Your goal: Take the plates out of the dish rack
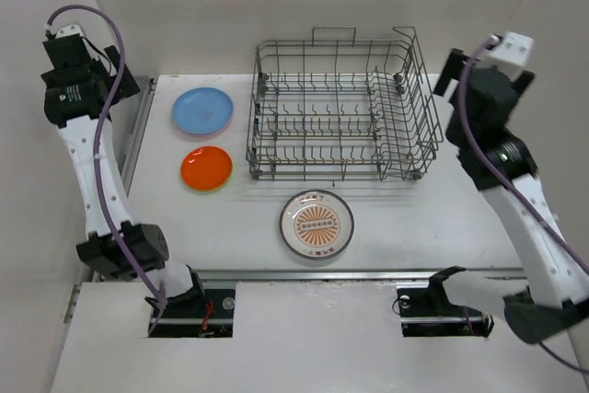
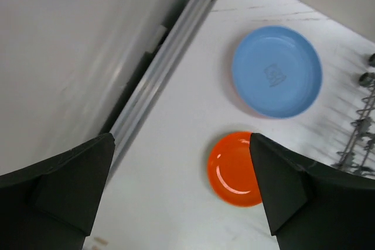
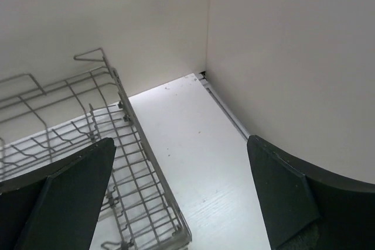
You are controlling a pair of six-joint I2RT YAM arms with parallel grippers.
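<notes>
Top external view is showing the left gripper (image 2: 181,139) hanging high, well left of the dish rack (image 1: 340,108), jaws spread wide and clasping nothing. Just left of the rack, a blue plate (image 1: 202,109) is lying flat on the table (image 1: 423,218), a thin pink edge peeking from beneath it. The glossy orange plate (image 1: 206,167) is sitting beside it, apart. In front of the rack, the white sunburst plate (image 1: 317,224) is resting flat. The rack, grey wire with upright tines, is standing square. At the rack's right end, the right gripper (image 3: 180,140) is hovering, jaws gaping.
</notes>
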